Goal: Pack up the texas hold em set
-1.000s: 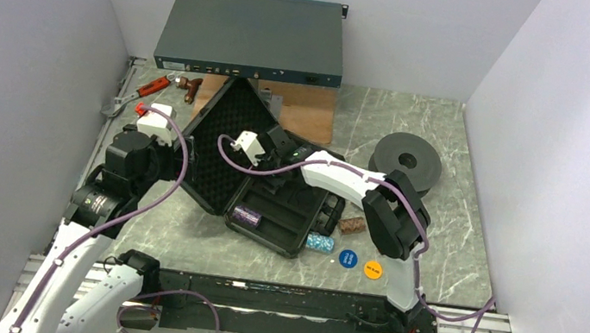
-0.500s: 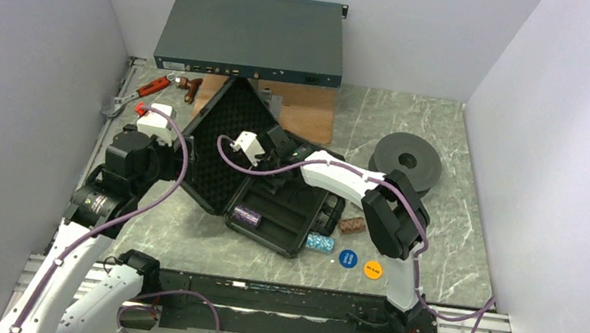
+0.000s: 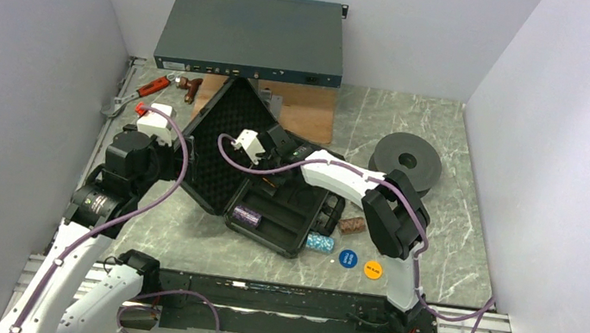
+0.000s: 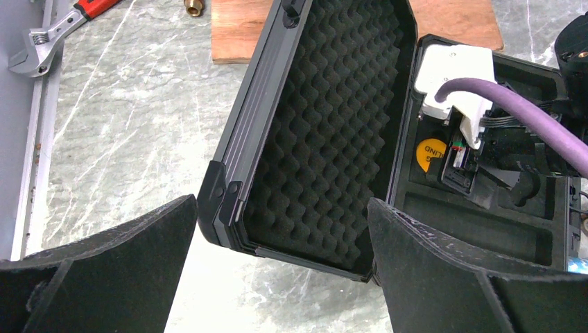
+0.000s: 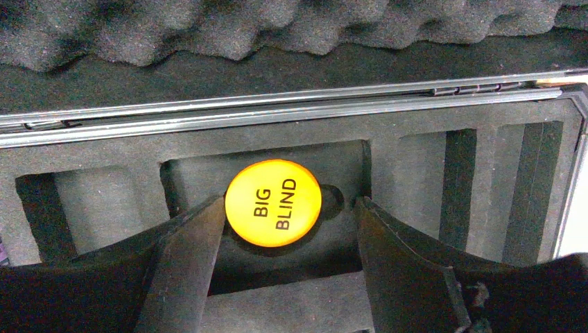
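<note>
The black case (image 3: 226,135) lies open mid-table, its foam lid (image 4: 326,125) tilted up. My right gripper (image 5: 290,202) reaches down into the case tray and stands open. A yellow "BIG BLIND" disc (image 5: 272,202) lies in a foam slot between its fingers, close to the left one and clear of the right; the disc (image 4: 430,152) also shows in the left wrist view. A purple chip roll (image 3: 246,215) sits in the tray. A teal roll (image 3: 319,242), a brown roll (image 3: 351,224), a blue disc (image 3: 347,258) and an orange disc (image 3: 373,271) lie on the table. My left gripper (image 4: 281,201) is wide open and empty at the lid's near corner.
A big grey rack unit (image 3: 253,34) stands at the back, with a wooden board (image 3: 308,112) in front of it. A red-handled wrench (image 3: 146,86) lies at the back left. A black round spool (image 3: 405,160) sits at the right.
My right gripper's jaws have widened around the yellow disc, which now rests in its slot. Neither arm has moved otherwise.
</note>
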### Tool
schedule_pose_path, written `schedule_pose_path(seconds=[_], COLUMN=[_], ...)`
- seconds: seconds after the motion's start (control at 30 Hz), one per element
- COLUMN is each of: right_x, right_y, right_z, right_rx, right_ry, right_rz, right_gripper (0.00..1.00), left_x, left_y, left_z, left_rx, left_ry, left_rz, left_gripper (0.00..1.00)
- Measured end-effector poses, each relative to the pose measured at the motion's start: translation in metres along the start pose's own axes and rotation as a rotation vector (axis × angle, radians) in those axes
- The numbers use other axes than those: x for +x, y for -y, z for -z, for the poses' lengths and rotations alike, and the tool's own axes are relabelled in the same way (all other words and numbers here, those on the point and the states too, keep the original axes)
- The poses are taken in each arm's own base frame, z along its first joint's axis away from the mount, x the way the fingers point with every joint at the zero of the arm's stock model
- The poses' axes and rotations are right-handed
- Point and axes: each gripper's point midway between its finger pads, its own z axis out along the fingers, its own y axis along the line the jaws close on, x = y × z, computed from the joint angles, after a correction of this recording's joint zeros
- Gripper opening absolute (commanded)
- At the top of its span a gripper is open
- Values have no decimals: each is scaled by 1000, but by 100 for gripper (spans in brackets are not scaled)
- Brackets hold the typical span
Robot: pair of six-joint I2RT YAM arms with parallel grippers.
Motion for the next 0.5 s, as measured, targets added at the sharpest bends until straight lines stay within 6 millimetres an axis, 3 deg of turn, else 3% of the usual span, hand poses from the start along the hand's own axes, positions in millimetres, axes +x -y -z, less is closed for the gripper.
schedule_pose_path(seconds=[0.5], right_x=[-1], right_y=[0], right_z=[4], right_rx=[7], right_ry=[5], right_rz=[-1], right_gripper=[78], left_x=[0], left_y=[-1], left_z=[0], left_rx=[-5], left_ry=[0], left_rz=[2], left_gripper=[99])
